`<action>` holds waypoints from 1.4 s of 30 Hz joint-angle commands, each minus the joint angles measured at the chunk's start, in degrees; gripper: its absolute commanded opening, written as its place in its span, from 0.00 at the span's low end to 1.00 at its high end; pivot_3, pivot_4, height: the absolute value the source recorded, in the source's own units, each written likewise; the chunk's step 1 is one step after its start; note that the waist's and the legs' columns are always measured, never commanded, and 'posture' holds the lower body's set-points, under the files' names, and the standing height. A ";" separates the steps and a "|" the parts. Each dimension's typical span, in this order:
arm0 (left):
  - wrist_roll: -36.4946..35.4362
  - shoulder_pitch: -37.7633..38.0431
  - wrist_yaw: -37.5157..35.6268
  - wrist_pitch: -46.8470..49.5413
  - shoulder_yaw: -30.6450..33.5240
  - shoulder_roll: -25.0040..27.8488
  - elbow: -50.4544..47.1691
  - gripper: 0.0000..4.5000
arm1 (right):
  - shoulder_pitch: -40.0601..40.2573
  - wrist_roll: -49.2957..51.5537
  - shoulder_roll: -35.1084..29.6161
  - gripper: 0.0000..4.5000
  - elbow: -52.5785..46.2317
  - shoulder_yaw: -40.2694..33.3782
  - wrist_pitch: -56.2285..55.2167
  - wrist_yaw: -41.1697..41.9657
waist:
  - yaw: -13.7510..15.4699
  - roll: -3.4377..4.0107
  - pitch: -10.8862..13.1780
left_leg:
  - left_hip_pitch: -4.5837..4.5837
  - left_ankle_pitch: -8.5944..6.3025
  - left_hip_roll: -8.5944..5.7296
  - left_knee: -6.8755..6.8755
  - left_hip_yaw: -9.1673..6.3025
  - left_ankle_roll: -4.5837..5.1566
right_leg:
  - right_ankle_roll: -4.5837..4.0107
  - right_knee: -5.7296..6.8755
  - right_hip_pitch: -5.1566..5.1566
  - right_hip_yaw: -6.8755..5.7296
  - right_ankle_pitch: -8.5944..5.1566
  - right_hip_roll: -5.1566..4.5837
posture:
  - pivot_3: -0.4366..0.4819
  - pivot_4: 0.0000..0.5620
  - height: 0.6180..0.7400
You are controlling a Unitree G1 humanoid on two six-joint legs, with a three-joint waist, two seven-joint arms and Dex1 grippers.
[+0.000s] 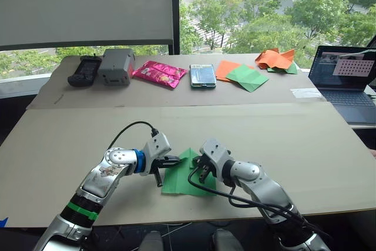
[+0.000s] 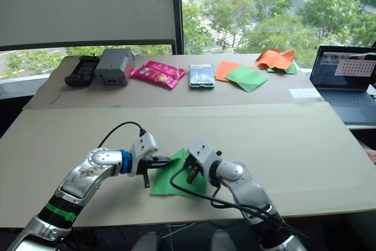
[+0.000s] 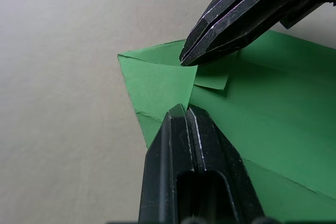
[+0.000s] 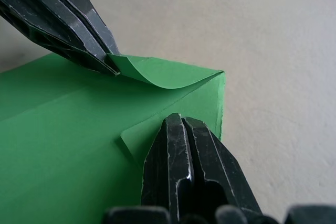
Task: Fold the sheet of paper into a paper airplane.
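The sheet of paper (image 1: 183, 176), bright green and partly folded, lay on the table (image 1: 305, 145) at its near edge, about six o'clock in the head view. The left gripper (image 3: 185, 109) reached in from nine o'clock, its fingers pressed together on a curled-over corner flap of the sheet. The right gripper (image 4: 177, 120) came from three o'clock, fingers also closed, tips on the paper beside a small folded tab; whether it pinched paper I could not tell.
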 commanded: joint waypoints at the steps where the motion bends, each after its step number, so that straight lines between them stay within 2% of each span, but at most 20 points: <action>1: 1.04 -0.64 -0.52 -0.95 -0.46 -0.34 0.57 0.00 | 0.10 -0.04 0.01 0.00 -0.47 0.13 0.98 -0.18 | -0.01 0.00 0.00 | 0.00 0.00 0.00 0.00 0.00 0.00 | 0.00 0.02 0.00 0.00 0.00 0.00 | 0.48 0.27 0.82; 11: 2.92 -0.82 -1.04 -1.77 -1.27 -0.88 1.42 0.00 | -3.20 4.34 3.21 0.00 0.01 -3.82 -3.15 1.44 | 0.01 0.04 0.03 | 0.02 0.00 0.00 0.00 -0.01 0.01 | 0.00 0.14 -0.01 0.00 0.00 0.02 | 0.48 0.27 0.82; 21: 3.83 -0.99 -1.69 -2.18 -0.83 -0.50 1.96 0.00 | -9.59 2.72 6.18 0.00 15.63 -4.33 -12.25 1.94 | 0.04 0.04 0.03 | 0.01 0.05 0.00 0.00 -0.02 0.07 | 0.00 0.22 0.01 0.03 0.01 0.08 | 0.48 0.27 0.82; 36: 3.14 -1.18 -2.46 -1.77 1.05 -0.18 1.33 0.00 | -8.47 -0.37 6.64 0.00 20.02 -2.12 -10.58 0.98 | -0.14 0.09 0.00 | 0.10 0.05 0.01 0.00 -0.04 0.09 | 0.01 0.31 0.09 0.05 0.01 0.11 | 0.48 0.27 0.82; 37: 2.82 -1.30 -2.67 -1.43 1.39 -0.06 1.17 0.12 | -8.39 -0.44 6.75 0.00 20.09 -2.04 -10.65 0.91 | -0.15 0.09 0.00 | 0.10 0.06 0.01 0.00 -0.04 0.09 | 0.01 0.31 0.09 0.05 0.01 0.11 | 0.48 0.27 0.82; 39: 2.05 -1.48 -3.04 -0.38 2.25 0.42 0.52 0.25 | -7.97 -0.51 6.98 0.00 19.84 -1.84 -10.60 0.75 | -0.21 0.09 -0.01 | 0.10 0.06 0.01 0.00 -0.05 0.09 | 0.01 0.32 0.09 0.05 0.01 0.12 | 0.48 0.27 0.82; 42: -1.57 -2.34 -3.24 3.80 5.25 0.33 -0.63 0.49 | -7.52 -0.79 7.09 0.00 19.54 -1.69 -10.57 0.56 | -0.27 0.09 -0.01 | 0.11 0.06 0.01 0.00 -0.05 0.09 | 0.01 0.35 0.09 0.05 0.01 0.12 | 0.48 0.27 0.82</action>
